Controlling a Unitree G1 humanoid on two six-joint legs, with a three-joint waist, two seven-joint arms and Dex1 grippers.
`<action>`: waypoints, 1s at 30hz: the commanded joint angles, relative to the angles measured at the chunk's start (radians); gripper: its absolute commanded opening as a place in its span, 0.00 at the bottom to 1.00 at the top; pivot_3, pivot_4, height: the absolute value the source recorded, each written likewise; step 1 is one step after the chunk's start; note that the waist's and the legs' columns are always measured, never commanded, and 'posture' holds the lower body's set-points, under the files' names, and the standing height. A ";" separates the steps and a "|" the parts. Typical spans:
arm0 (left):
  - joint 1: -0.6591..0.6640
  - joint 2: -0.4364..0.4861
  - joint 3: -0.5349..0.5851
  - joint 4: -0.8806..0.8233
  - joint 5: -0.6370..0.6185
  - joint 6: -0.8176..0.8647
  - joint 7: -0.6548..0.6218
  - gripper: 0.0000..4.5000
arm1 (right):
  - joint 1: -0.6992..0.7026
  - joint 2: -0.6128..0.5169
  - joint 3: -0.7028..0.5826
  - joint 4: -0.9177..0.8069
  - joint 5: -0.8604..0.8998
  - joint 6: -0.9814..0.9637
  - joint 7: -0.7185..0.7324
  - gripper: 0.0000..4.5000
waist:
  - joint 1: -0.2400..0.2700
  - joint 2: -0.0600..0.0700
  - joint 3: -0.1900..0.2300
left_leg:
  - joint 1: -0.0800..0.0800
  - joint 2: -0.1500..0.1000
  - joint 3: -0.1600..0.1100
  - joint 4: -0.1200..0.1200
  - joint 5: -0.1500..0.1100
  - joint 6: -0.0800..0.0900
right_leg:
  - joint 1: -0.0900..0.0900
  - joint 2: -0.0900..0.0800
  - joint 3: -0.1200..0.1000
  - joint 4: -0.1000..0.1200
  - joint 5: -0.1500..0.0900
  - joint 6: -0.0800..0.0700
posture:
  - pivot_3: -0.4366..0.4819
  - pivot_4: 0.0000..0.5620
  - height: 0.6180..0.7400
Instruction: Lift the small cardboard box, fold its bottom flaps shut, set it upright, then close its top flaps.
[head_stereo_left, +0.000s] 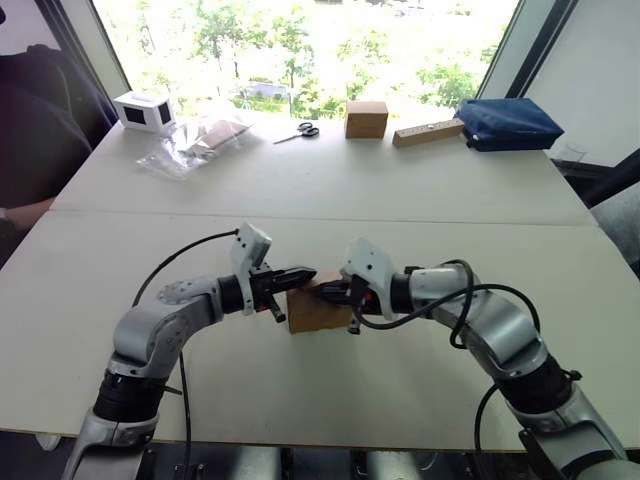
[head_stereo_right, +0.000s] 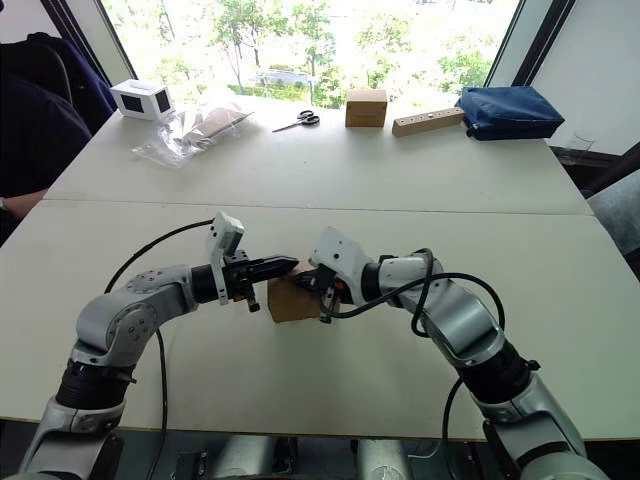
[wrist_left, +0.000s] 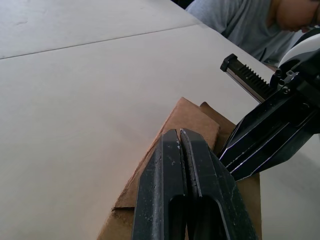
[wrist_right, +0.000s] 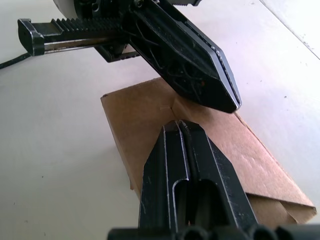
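From the head camera, the small cardboard box (head_stereo_left: 316, 310) stands on the near half of the white table (head_stereo_left: 330, 190), roughly at its middle, between the two arms. The left gripper (head_stereo_left: 300, 277) reaches in from the left and lies over the box's top left edge; the right gripper (head_stereo_left: 325, 289) comes in from the right, its tip on the box's top. Along the far edge of the table sit a white box with a dark face (head_stereo_left: 144, 111), a clear plastic bag (head_stereo_left: 195, 143), scissors (head_stereo_left: 299, 131), a neat brown cube-like box (head_stereo_left: 366, 119), a wooden block (head_stereo_left: 427, 132) and a blue pouch (head_stereo_left: 507, 123). A person's arm (head_stereo_left: 22, 212) rests at the far left.

In the left wrist view, the left gripper's two black fingers (wrist_left: 170, 185) are pressed together, lying on the box's top flaps (wrist_left: 192, 117), with the other gripper's tip just beside them.

In the right wrist view, the right gripper's fingers (wrist_right: 167, 175) are likewise pressed together against a brown flap, the left gripper's tip just above them.
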 joint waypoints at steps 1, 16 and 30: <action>-0.020 0.009 -0.006 -0.052 -0.012 0.010 0.000 0.01 | -0.009 -0.003 -0.027 -0.045 0.029 0.003 0.014 0.00 | 0.000 0.000 0.000 | 0.000 0.000 0.000 0.000 0.000 0.000 | 0.000 0.000 0.000 0.000 0.000 0.000 | 0.48 0.27 1.00; 0.015 0.089 -0.134 -0.079 0.105 -0.079 -0.058 0.01 | 0.022 -0.021 -0.204 -0.034 0.150 0.044 -0.003 0.00 | 0.000 0.000 0.000 | 0.000 0.000 0.000 -0.001 0.000 0.000 | 0.000 -0.001 0.000 -0.002 0.000 -0.001 | 0.48 0.27 1.00; 0.044 -0.007 0.076 -0.152 -0.065 -0.024 0.067 0.01 | 0.060 -0.026 -0.231 0.033 0.110 -0.097 -0.014 0.00 | 0.000 0.000 0.000 | -0.002 0.000 0.000 -0.002 0.000 0.000 | 0.000 -0.001 0.000 -0.005 0.000 0.000 | 0.48 0.27 1.00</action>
